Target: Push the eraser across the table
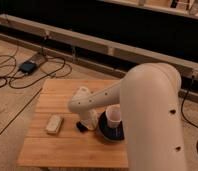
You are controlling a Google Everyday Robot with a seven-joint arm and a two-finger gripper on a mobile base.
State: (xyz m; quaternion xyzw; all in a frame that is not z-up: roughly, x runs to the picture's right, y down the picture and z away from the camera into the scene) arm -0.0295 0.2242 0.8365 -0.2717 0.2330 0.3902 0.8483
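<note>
The eraser (81,126), a small black block, lies near the middle of the light-wood table (67,150). My gripper (86,120) is down at the tabletop right beside it, at the end of the white arm that reaches in from the right. It is shut and touches or nearly touches the eraser's right side. The wrist covers the gripper's tip and part of the eraser.
A white cup (113,116) stands in a dark dish (111,134) just right of the gripper. A pale beige block (54,123) lies on the table's left part. Black cables and a small box (28,66) lie on the floor to the left.
</note>
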